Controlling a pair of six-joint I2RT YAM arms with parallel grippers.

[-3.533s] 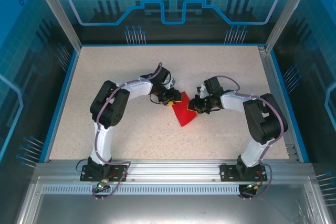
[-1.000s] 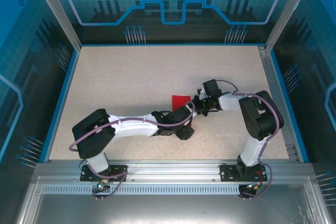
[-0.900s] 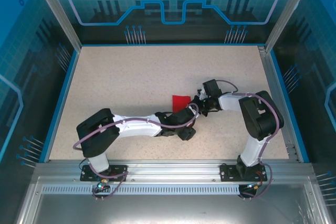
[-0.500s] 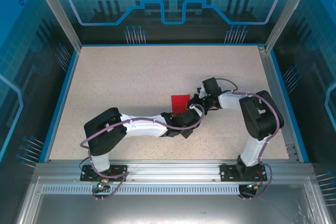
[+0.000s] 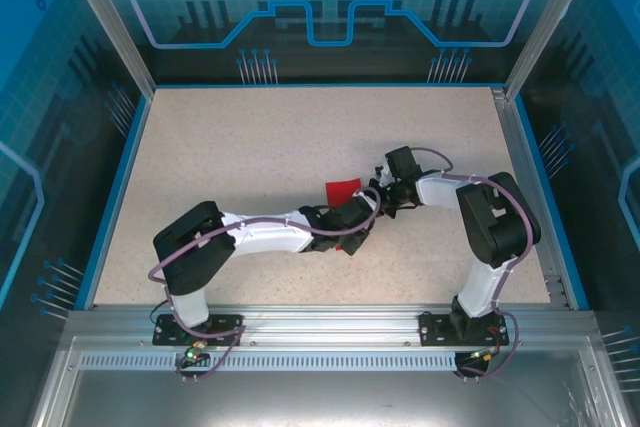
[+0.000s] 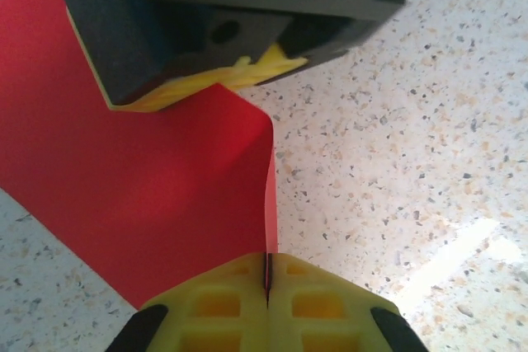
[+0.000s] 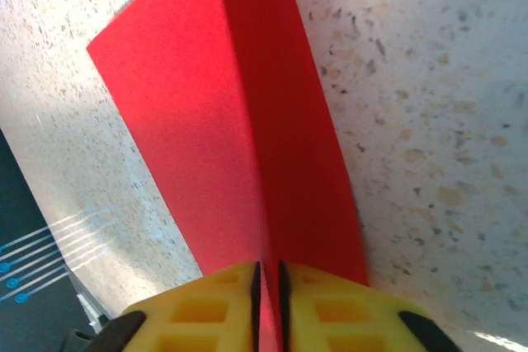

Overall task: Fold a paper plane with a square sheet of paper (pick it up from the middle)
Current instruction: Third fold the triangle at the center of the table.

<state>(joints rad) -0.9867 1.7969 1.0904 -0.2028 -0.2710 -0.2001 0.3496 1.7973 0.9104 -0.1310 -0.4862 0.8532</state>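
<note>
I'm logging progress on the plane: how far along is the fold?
Done: the paper already carries a crease, standing up as a ridge in the right wrist view. In hand: the left gripper pinches it, while the right gripper's fingers stand slightly open around the crease. Left: it shows no pointed dart shape yet, so further folds likely remain.

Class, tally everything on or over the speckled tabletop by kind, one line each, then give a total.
Bright red folded paper sheet: 1
White-and-black robot arms: 2 (left arm, right arm)
Total: 3
</note>
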